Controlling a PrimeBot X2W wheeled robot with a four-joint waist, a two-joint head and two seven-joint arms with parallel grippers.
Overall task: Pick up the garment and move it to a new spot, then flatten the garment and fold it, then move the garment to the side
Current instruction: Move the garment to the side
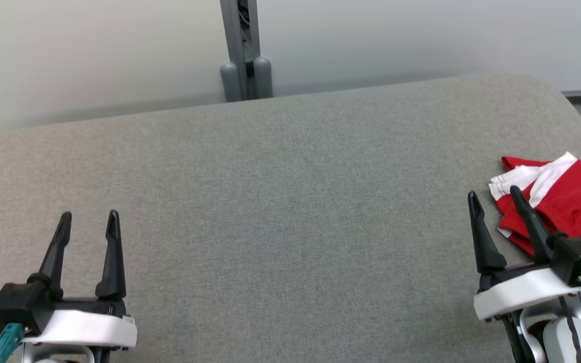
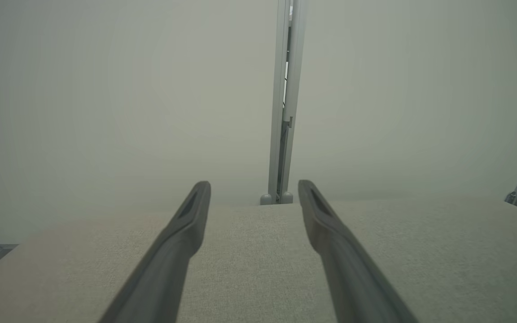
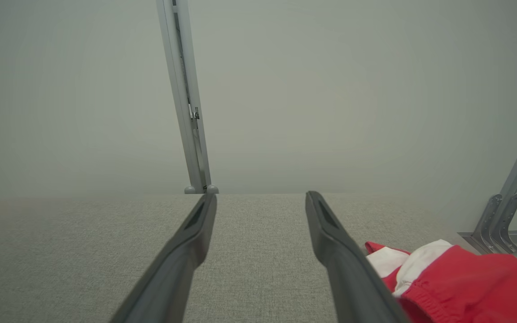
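Your left tool (image 1: 90, 218) and right tool (image 1: 493, 194) are spread wide and empty. The red garment (image 1: 578, 194) lies beside the right one, maybe touching it.

Soft even light; wrist views perhaps hazy, fingers blurred.

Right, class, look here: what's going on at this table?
A crumpled red-and-white garment lies near the right edge of a grey table, not held. The robot's right claw is open just beside it. The left claw is open over the table's left side. Picking up and folding haven't started.
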